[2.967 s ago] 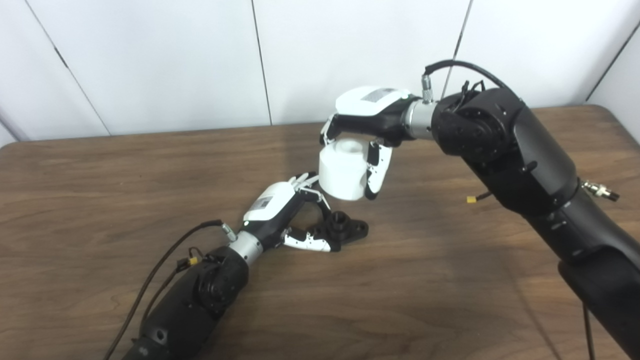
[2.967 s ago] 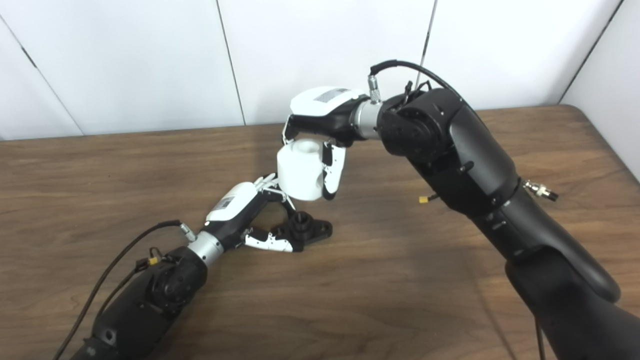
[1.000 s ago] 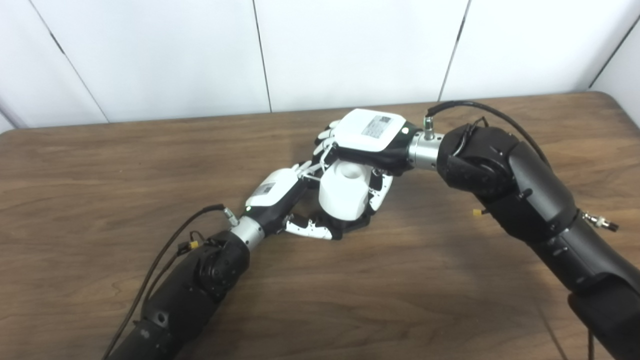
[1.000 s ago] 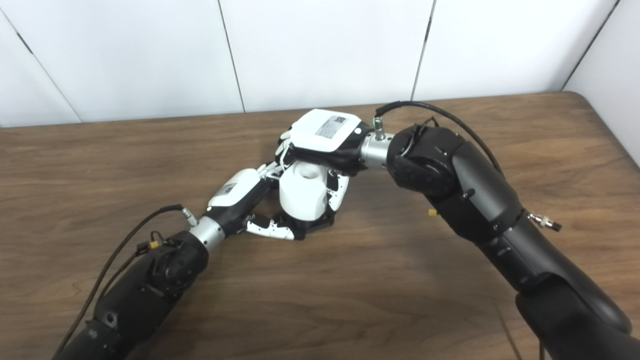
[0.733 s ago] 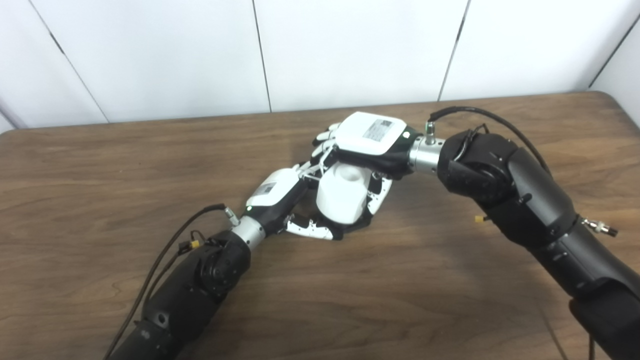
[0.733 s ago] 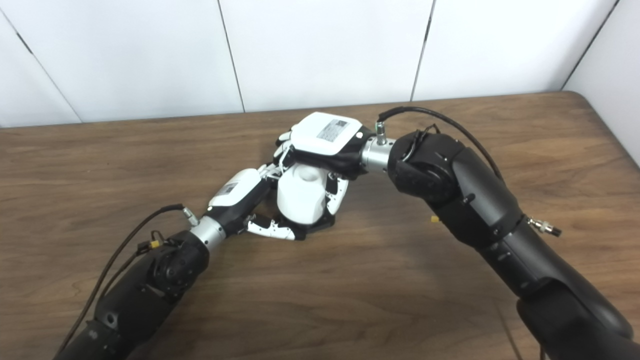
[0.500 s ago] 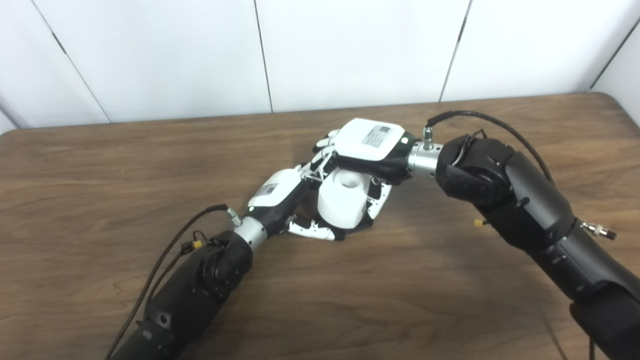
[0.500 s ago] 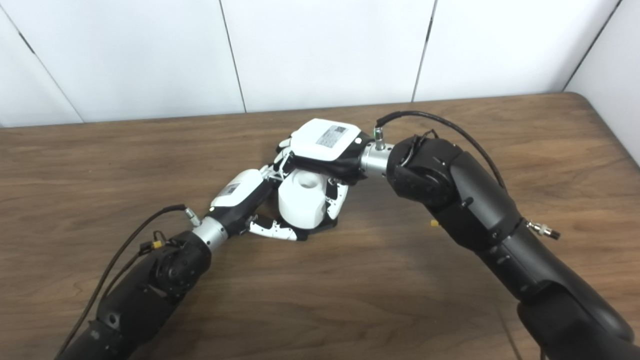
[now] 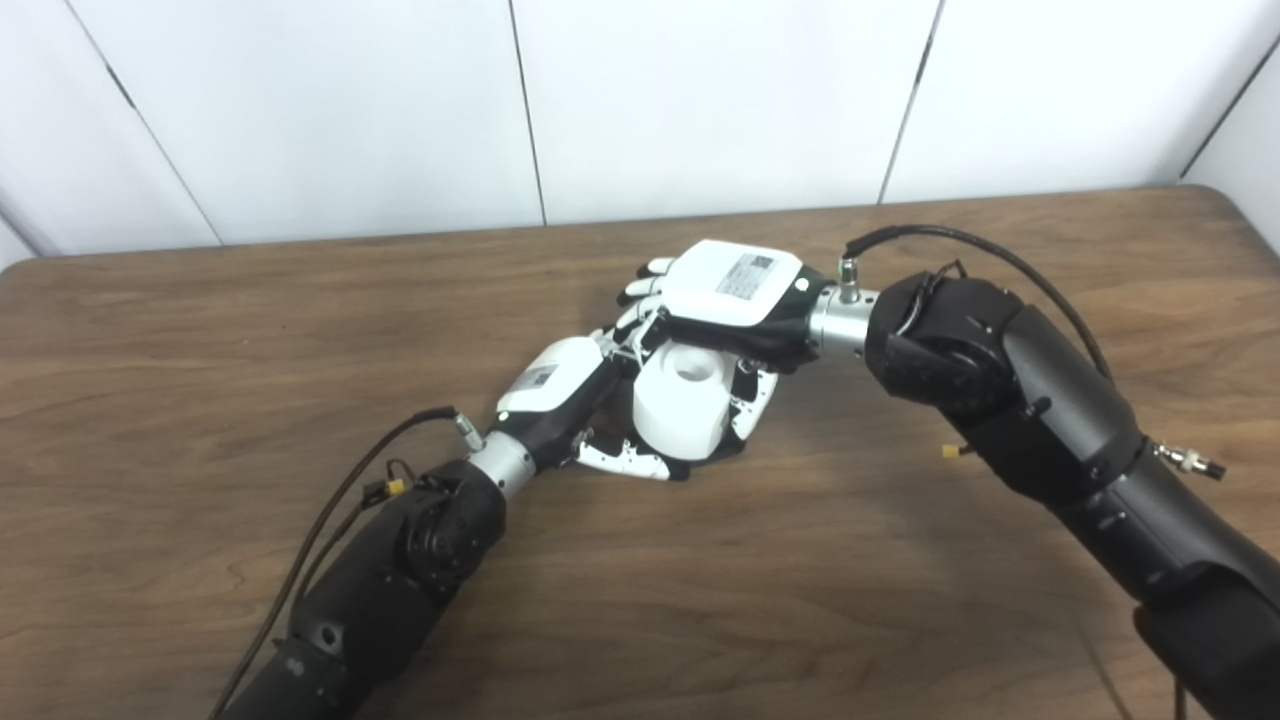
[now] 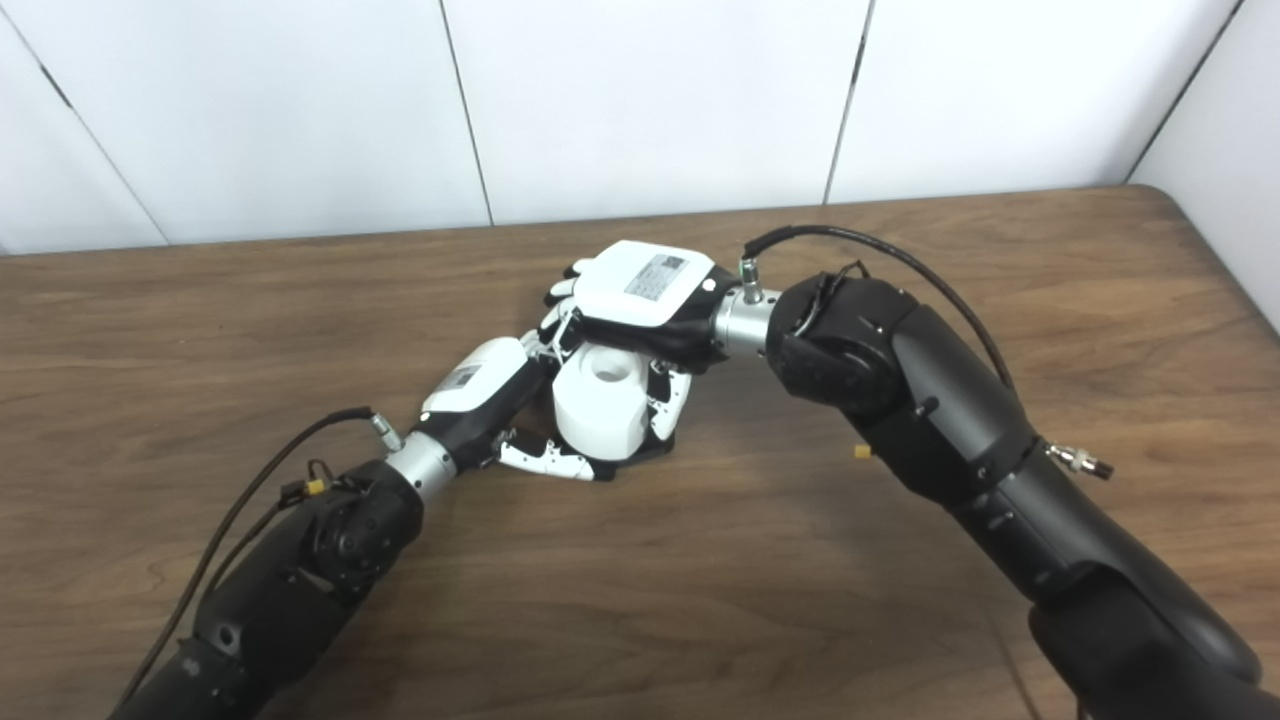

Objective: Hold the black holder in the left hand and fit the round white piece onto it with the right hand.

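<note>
**Mia:** Where are the 2 hands?

**Ben:** They meet near the middle of the brown table [image 9: 200, 300], a bit closer to its back edge. The left arm comes up from the bottom left and stretches out low, almost flat. The left hand [image 9: 560, 385] lies on its side with its white back up.

**Mia:** Is it holding something?

**Ben:** Yes. Its fingers [image 9: 625, 459] curl around the black holder [image 10: 655, 452]. The holder sits on the table, and you can only see little bits of it under the white piece.

**Mia:** And the other arm?

**Ben:** The right arm comes in from the bottom right corner. It bends at the big black joint and reaches left. The right hand [image 9: 735, 300] is palm down, flat on top, with a small label on its white back.

**Mia:** What does it hold?

**Ben:** Its fingers hang down on both sides of the round white piece [image 9: 680, 412] and grip it. The thumb presses the side that faces the right edge of the table.

**Mia:** Where is the white piece?

**Ben:** It stands on top of the black holder, tipped a little. It has a round dip in its top. I cannot tell if it is pushed all the way down. The 2 hands touch each other behind it.
</note>
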